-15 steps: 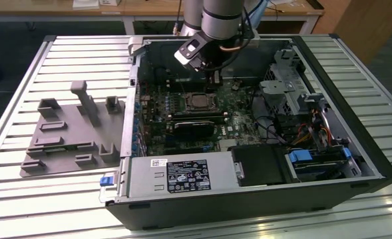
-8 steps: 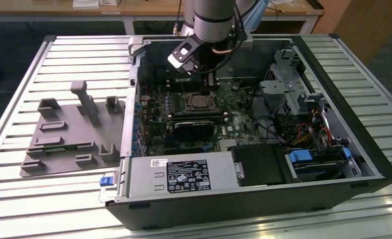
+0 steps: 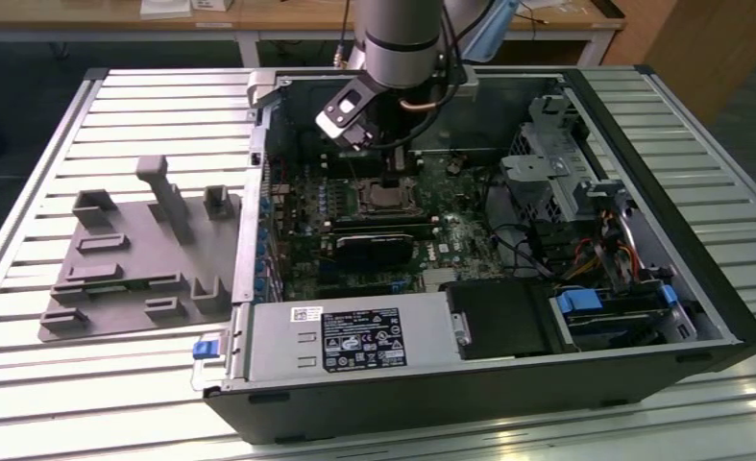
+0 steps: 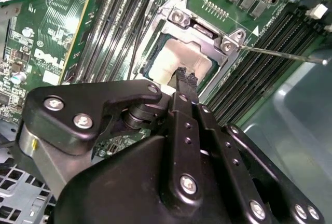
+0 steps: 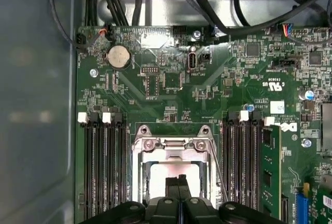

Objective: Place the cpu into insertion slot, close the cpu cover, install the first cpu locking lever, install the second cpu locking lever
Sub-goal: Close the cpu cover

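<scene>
we find the computer case (image 3: 480,389) lying open on its side on the slatted desk (image 3: 44,384), with a grey fixture (image 3: 134,259) beside it on the exterior view's left. the arm reaches down into the case, and the claw (image 3: 389,176) hangs directly over the insertion slot (image 3: 366,199) on the green motherboard (image 5: 171,94).

in both wrist views the fingers (image 5: 173,189) are pressed together with nothing held between them. their tips sit just over the cpu (image 5: 155,180); we cannot tell whether they touch it.

the cpu is seated in the insertion slot. its pale metal top shows through the cut-out of the cpu cover (image 5: 171,143), which lies flat over it.

in the second wrist view a thin locking lever (image 4: 282,54) stands out from the cover's corner and runs across the memory slots (image 4: 259,73). a coin cell battery (image 5: 118,56) sits on the board, well apart from the slot.
</scene>
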Tool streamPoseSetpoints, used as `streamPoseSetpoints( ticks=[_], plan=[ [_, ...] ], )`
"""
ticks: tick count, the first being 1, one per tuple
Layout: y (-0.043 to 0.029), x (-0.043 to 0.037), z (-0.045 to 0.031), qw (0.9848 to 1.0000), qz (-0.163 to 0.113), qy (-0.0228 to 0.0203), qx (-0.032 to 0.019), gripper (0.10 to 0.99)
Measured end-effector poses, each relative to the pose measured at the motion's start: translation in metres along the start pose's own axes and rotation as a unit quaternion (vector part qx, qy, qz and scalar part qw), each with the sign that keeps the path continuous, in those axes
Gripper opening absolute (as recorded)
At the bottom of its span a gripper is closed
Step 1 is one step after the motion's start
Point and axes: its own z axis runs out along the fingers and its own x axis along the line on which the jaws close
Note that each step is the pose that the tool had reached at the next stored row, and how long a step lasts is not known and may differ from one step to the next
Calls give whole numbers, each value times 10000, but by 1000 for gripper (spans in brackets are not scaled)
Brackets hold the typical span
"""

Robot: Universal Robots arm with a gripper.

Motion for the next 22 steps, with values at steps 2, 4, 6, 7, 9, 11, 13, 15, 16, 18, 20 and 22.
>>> streamPoseSetpoints(
  ticks=[2, 4, 6, 7, 9, 11, 13, 15, 16, 18, 20, 22],
  plan=[
    [-14, 0, 16, 10000, -2, 0, -12, 106],
    [-33, -1, 36, 10000, -5, 0, -28, 106],
    [-45, -2, 43, 10000, -10, 0, -42, 106],
    [-46, -2, 43, 10000, -13, 0, -45, 106],
    [-46, -2, 44, 10000, -15, 1, -47, 106],
    [-47, -1, 44, 10000, -15, 2, -47, 106],
    [-47, -1, 44, 10000, -63, 2, -47, 106],
    [-47, -2, 45, 9998, -213, 7, -45, 106],
    [-47, -2, 45, 9995, -309, 9, -44, 106],
    [-47, -2, 47, 9988, -489, 14, -41, 106],
    [-47, -1, 49, 9977, -671, 19, -39, 106],
    [-47, -2, 50, 9964, -850, 24, -37, 106]
  ],
)
